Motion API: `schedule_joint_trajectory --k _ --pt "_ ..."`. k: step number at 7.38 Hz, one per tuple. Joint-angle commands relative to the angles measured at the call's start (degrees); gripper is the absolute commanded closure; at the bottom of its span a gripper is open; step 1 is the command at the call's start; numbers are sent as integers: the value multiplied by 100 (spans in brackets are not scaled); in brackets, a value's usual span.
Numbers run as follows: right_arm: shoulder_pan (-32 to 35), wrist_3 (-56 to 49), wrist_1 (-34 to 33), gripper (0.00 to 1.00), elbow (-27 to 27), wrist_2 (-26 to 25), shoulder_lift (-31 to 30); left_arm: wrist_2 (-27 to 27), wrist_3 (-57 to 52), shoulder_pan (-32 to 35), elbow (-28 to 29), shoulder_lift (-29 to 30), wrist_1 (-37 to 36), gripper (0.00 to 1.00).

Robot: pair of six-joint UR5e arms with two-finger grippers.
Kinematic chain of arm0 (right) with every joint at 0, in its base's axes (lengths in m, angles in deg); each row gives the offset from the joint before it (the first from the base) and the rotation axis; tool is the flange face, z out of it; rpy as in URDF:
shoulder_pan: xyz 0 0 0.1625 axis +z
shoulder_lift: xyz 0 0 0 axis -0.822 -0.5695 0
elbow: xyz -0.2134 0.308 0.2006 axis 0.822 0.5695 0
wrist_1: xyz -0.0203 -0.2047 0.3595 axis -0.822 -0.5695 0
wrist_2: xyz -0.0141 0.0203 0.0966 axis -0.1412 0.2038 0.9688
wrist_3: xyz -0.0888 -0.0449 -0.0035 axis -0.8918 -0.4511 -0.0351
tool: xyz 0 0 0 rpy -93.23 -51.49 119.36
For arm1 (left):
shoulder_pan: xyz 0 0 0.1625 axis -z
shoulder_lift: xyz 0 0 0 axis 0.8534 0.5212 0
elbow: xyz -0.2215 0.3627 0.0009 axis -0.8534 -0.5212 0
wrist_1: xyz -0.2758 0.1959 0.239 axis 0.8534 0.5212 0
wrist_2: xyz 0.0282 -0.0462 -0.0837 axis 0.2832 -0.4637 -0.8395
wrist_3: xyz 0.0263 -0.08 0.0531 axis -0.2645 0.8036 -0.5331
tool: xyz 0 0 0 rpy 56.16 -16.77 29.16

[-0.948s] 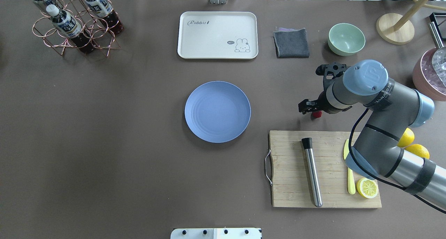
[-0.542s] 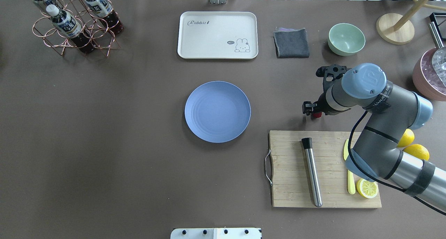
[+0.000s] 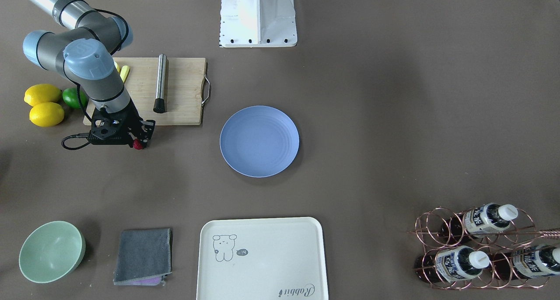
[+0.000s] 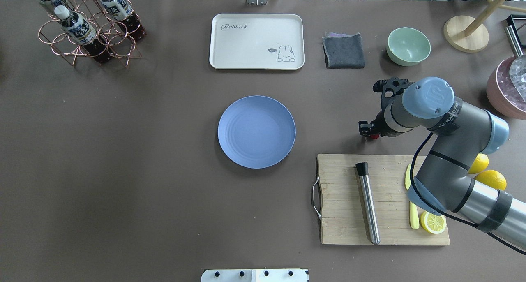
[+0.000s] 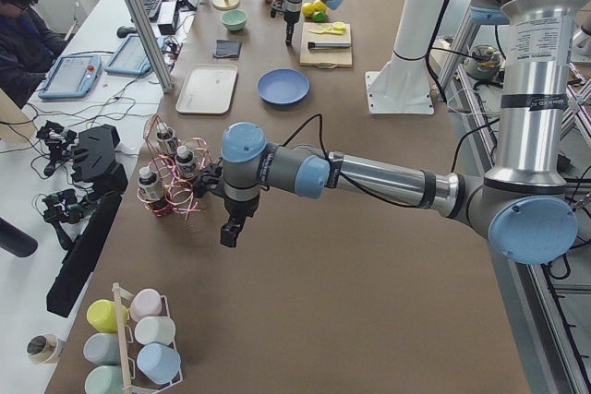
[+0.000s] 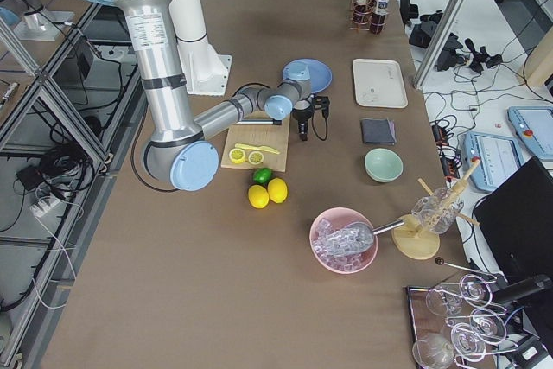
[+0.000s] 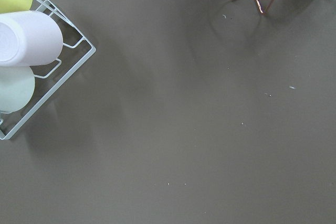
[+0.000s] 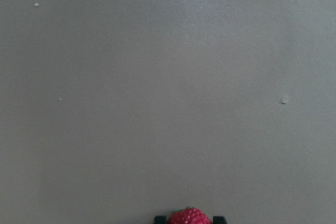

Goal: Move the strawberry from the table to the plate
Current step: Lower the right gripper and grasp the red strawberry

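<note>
- The right pincer (image 3: 136,141) is down at the desk (image 4: 123,171), just beside the cutting board (image 4: 341,199). It is narrowed to the width of the strawberry (image 8: 190,216), and a black tip sits tight against each side of the berry, apparently gripping it.
- The strawberry is low at the desk, well apart from the plate (image 4: 256,132), which lies bare in the middle.
- The call here is a light squeeze, since the berry is small and round. A straight lift should come before any sweep, then a low release near the plate's centre so it doesn't roll.
- The wrist view cuts off the berry's lower half and nearly all of both tips, and from overhead the wrist covers most of it. Whether it rests on the desk or is just clear of it can't be told.
- The left pincer (image 5: 228,233) hangs near the bottle rack (image 5: 171,182) and shows only from the side, so its opening can't be told.
</note>
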Motion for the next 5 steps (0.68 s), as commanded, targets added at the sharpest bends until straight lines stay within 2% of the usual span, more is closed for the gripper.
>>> schedule_joint_trajectory --k 1,2,3,4,5 --pt "-7 67 -107 100 -414 56 75 -89 0 -4 23 0 -9 2" --pt "-16 145 -543 100 -635 82 284 -89 0 -4 23 0 -9 2" --pt "-16 189 -1070 100 -602 144 765 -89 0 4 23 -9 0 2" --pt "-112 555 -1423 100 -506 144 1292 -107 9 -4 23 -9 -9 2" --pt "-269 907 -1479 100 -218 135 1775 -176 9 -4 40 -9 -9 2"
